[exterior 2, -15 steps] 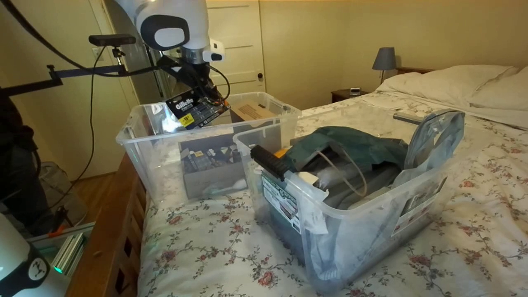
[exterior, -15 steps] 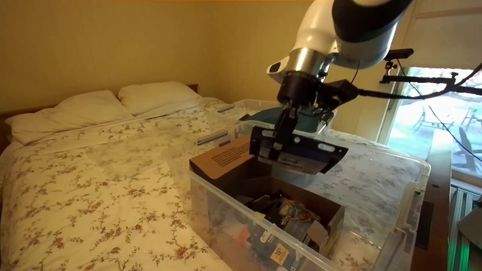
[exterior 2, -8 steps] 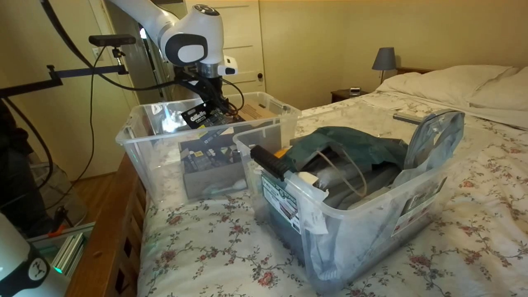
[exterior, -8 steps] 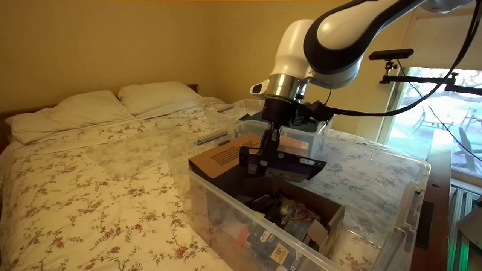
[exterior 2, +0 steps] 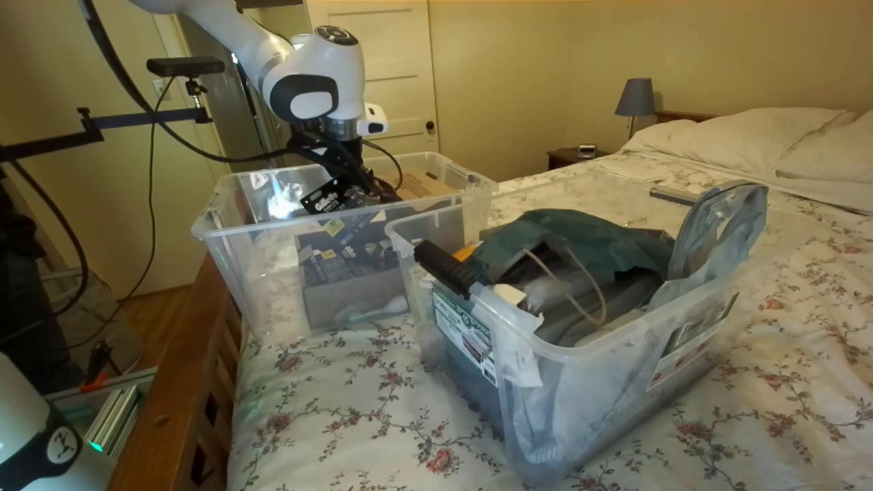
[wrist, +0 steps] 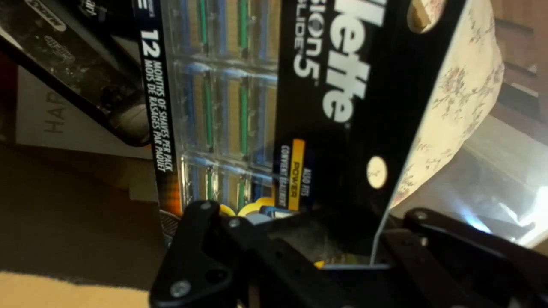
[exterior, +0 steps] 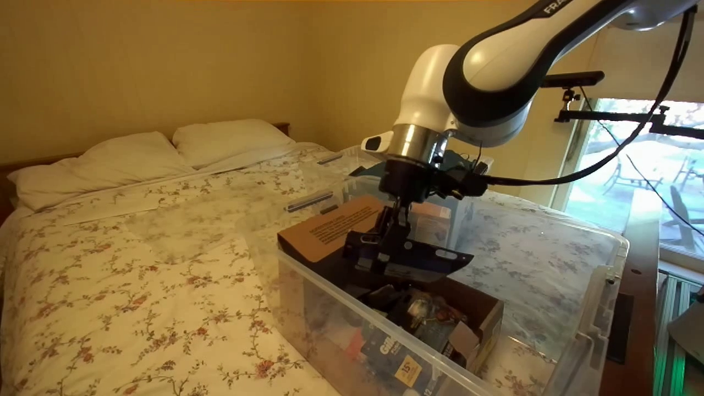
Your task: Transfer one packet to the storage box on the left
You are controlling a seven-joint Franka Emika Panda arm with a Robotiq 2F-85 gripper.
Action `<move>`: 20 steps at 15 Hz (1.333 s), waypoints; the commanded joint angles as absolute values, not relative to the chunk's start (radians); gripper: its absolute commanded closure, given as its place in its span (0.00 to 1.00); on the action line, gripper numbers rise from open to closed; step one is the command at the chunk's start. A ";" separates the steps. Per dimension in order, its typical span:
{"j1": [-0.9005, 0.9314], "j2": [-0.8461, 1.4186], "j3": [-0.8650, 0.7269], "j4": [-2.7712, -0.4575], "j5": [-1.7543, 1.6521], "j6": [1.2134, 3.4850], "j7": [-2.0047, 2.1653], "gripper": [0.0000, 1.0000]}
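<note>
We see the robot's black two-fingered gripper [exterior: 386, 250] with its jaws closed down to the thickness of one flat, black, rectangular card packet [wrist: 295, 111], held toward one end. The packet carries white "Gillette" lettering and a clear window over rows of blade cartridges. It hangs tilted inside the large see-through plastic tub [exterior 2: 259, 225], over an open brown cardboard box [exterior: 476, 305]; in an exterior view its lower part shows through the clear wall, below the rim. We cannot tell whether it touches anything beneath.

At one side of the box's opening is a brown cardboard panel [exterior: 330, 231] with dark print. In the box we make out a jumble of dark packages [exterior 2: 341, 264], some with yellow labels. Through the tub's wall we also read "Gil" in white on a dark blue pack [exterior: 385, 357]; whether it stands in the box or beside it, we cannot tell.

Just beside the tub stands a second clear plastic bin [exterior 2: 600, 402], filled with a folded teal cloth [exterior 2: 573, 235] and a greyish, partly see-through bag [exterior 2: 719, 228] rising above its rim. Both containers rest on a pale, flower-printed bedspread [exterior 2: 327, 409].
</note>
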State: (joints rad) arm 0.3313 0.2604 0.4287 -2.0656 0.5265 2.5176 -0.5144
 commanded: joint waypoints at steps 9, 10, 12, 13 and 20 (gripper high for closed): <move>0.312 0.398 0.458 -2.018 0.316 2.396 -0.631 1.00; 0.317 0.406 0.460 -2.021 0.302 2.436 -0.661 1.00; 0.336 0.427 0.456 -2.015 0.253 2.483 -0.677 1.00; 0.359 0.439 0.437 -2.011 0.197 2.512 -0.645 1.00; 0.484 0.526 0.301 -1.930 -0.254 2.527 -0.413 0.76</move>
State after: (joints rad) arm 0.4445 0.4700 0.3415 -2.0034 -0.1310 2.5607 -0.4951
